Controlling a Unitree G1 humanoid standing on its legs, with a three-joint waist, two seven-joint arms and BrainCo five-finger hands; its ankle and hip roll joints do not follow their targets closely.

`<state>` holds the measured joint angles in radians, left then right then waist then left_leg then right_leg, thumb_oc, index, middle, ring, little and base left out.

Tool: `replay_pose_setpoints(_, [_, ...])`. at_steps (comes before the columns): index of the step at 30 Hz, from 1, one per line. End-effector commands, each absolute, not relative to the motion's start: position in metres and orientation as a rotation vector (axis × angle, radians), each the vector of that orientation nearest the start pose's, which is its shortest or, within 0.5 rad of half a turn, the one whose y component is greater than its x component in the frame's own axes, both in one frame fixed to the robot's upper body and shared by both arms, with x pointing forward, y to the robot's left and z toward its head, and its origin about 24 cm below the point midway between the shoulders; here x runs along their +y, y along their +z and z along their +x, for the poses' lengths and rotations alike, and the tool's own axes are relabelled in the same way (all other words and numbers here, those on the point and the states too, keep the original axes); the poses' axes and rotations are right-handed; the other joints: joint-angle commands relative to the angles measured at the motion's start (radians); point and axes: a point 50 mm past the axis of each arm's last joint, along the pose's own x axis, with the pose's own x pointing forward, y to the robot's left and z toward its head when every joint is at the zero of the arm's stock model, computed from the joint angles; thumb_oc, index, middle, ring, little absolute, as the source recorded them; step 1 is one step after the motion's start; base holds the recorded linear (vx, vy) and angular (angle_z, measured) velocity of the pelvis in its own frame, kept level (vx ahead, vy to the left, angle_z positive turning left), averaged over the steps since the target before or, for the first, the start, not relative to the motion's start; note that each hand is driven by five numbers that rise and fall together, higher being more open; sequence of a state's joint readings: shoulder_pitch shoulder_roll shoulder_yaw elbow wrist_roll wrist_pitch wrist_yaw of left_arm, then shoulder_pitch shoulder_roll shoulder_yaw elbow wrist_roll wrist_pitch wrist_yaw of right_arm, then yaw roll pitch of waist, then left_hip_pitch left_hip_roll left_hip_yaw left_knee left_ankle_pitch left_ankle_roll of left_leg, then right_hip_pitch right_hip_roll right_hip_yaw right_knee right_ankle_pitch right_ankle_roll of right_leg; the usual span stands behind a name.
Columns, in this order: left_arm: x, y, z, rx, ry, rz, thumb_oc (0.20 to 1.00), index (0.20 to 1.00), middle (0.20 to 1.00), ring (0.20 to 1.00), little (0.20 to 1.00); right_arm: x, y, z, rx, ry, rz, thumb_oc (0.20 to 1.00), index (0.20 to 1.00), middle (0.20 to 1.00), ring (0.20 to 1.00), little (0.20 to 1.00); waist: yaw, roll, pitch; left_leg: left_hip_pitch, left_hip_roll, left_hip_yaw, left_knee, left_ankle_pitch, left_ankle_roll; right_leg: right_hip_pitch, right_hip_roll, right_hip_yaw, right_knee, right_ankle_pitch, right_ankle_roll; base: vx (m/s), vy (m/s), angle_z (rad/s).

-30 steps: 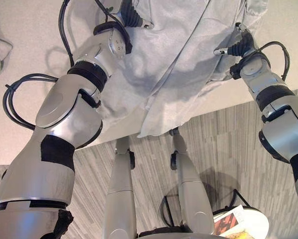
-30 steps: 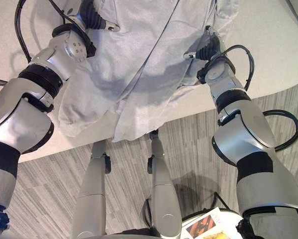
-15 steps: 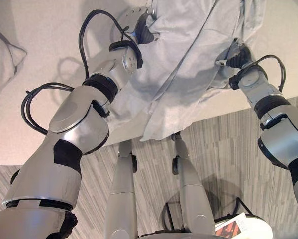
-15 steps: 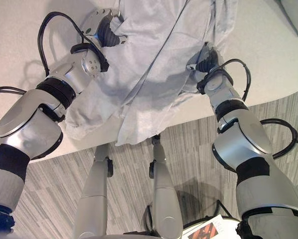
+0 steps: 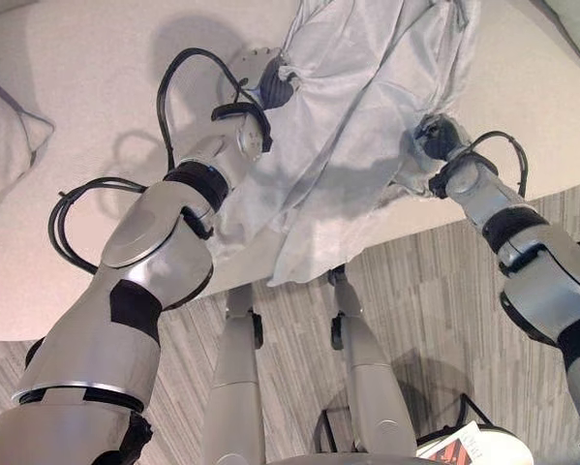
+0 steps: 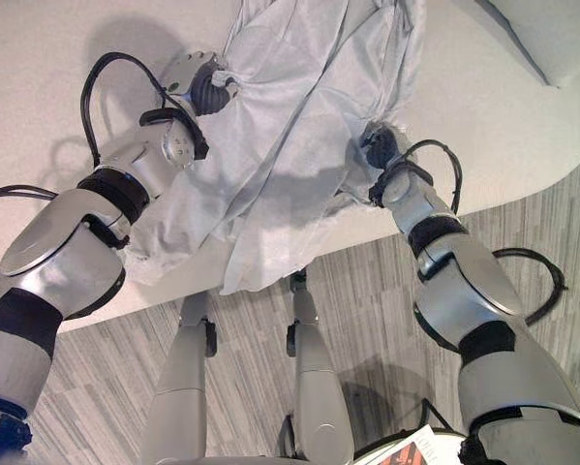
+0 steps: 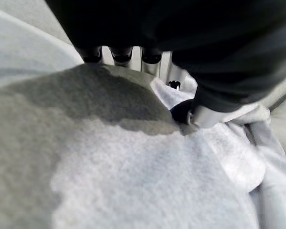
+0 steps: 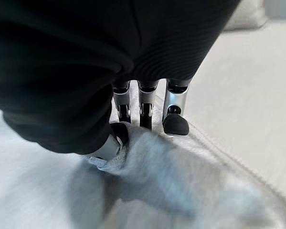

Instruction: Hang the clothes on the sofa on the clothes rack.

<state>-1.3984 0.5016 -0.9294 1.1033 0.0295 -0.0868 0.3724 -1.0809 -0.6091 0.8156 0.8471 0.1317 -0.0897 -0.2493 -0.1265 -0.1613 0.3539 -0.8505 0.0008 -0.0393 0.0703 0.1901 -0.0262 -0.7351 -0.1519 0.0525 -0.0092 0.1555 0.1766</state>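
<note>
The pale grey garment (image 5: pixel 367 107) lies spread on the sofa (image 5: pixel 86 107), its hem spilling over the front edge. It looks light, limp and a little slick, so I take it high, near the shoulders, one side each. My left hand (image 7: pixel 200 112) pinches a bunched fold between thumb and fingers; my right hand (image 8: pixel 147 117) closes on cloth too (the thumb is pressed into it). Compared with a second ago, both hands have come back slightly toward the sofa's front edge and the fabric is more gathered between them.
</note>
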Motion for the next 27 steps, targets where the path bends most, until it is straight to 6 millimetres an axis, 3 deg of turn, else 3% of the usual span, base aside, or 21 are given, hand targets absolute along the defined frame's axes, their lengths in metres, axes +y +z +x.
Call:
replay_pose_setpoints(1, [0.131,0.301,0.409,-0.704,0.233,1.021,0.2,0.2,0.2,0.2,0.2,-0.175,0.189,0.391,-0.421,-0.014,-0.938,0.2,0.2,0.2,0.2,0.2,0.009,0.061,0.166,0.166,-0.029,-0.038,0.028,-0.168,-0.004,0.095,-0.004,0.04,-0.078,0.084,0.049,0.0,-0.059,-0.02])
replay_pose_setpoints(3, [0.13,0.299,0.405,-0.728,0.226,0.987,0.2,0.2,0.2,0.2,0.2,-0.179,0.19,0.386,-0.446,-0.03,-0.947,0.2,0.2,0.2,0.2,0.2,0.014,0.066,0.164,0.178,-0.031,-0.04,0.025,-0.165,-0.003,0.107,-0.009,0.036,-0.078,0.084,0.049,-0.01,-0.061,0.02])
replay_pose_setpoints(7, [0.147,0.291,0.383,-0.831,0.288,0.859,0.2,0.2,0.2,0.2,0.2,-0.195,0.203,0.37,-0.569,-0.13,-1.054,0.2,0.2,0.2,0.2,0.2,0.059,0.093,0.118,0.276,-0.022,-0.044,0.019,-0.192,-0.006,0.204,-0.013,0.016,-0.074,0.056,0.041,0.0,-0.071,0.01])
replay_pose_setpoints(13, [0.173,0.273,0.356,-0.867,0.353,0.722,0.2,0.2,0.2,0.2,0.2,-0.193,0.206,0.355,-0.647,-0.135,-1.115,0.2,0.2,0.2,0.2,0.2,0.101,0.112,0.048,0.418,-0.024,-0.056,-0.02,-0.189,-0.013,0.327,-0.032,-0.007,-0.055,0.028,0.028,0.02,-0.063,0.06])
replay_pose_setpoints(15, [0.19,0.262,0.343,-0.859,0.393,0.681,0.2,0.2,0.2,0.2,0.2,-0.192,0.209,0.348,-0.681,-0.123,-1.145,0.2,0.2,0.2,0.2,0.2,0.12,0.119,-0.004,0.484,-0.025,-0.058,-0.05,-0.185,-0.017,0.384,-0.037,-0.022,-0.063,0.023,0.03,0.04,-0.073,0.24])
replay_pose_setpoints(19, [0.206,0.249,0.328,-0.837,0.418,0.672,0.2,0.2,0.2,0.2,0.2,-0.192,0.206,0.338,-0.693,-0.094,-1.176,0.2,0.2,0.2,0.2,0.2,0.141,0.127,-0.06,0.552,-0.021,-0.063,-0.088,-0.175,-0.017,0.438,-0.039,-0.039,-0.045,-0.006,0.026,0.04,-0.082,0.16])
replay_pose_setpoints(21, [0.209,0.24,0.321,-0.822,0.41,0.676,0.2,0.2,0.2,0.2,0.2,-0.199,0.203,0.331,-0.689,-0.097,-1.214,0.2,0.2,0.2,0.2,0.2,0.144,0.14,-0.087,0.594,-0.016,-0.093,-0.106,-0.166,-0.016,0.461,-0.015,-0.003,0.025,-0.054,0.02,0.06,-0.136,0.24])
replay_pose_setpoints(23, [0.208,0.238,0.315,-0.827,0.391,0.701,0.2,0.2,0.2,0.2,0.2,-0.213,0.205,0.32,-0.692,-0.135,-1.244,0.2,0.2,0.2,0.2,0.2,0.141,0.152,-0.118,0.638,-0.01,-0.147,-0.121,-0.151,-0.02,0.492,0.056,0.104,0.092,-0.147,-0.007,0.1,-0.131,0.47])
replay_pose_setpoints(24, [0.21,0.235,0.314,-0.817,0.386,0.708,0.2,0.2,0.2,0.2,0.2,-0.218,0.202,0.315,-0.68,-0.145,-1.246,0.2,0.2,0.2,0.2,0.2,0.143,0.156,-0.135,0.646,-0.013,-0.165,-0.126,-0.145,-0.022,0.512,0.072,0.125,0.096,-0.163,-0.013,0.05,-0.065,0.86])
replay_pose_setpoints(27, [0.211,0.226,0.31,-0.789,0.366,0.729,0.2,0.2,0.2,0.2,0.2,-0.227,0.198,0.304,-0.661,-0.16,-1.24,0.2,0.2,0.2,0.2,0.2,0.155,0.155,-0.168,0.675,-0.011,-0.209,-0.139,-0.126,-0.032,0.57,0.089,0.117,0.103,-0.199,-0.041,0.02,-0.217,1.08])
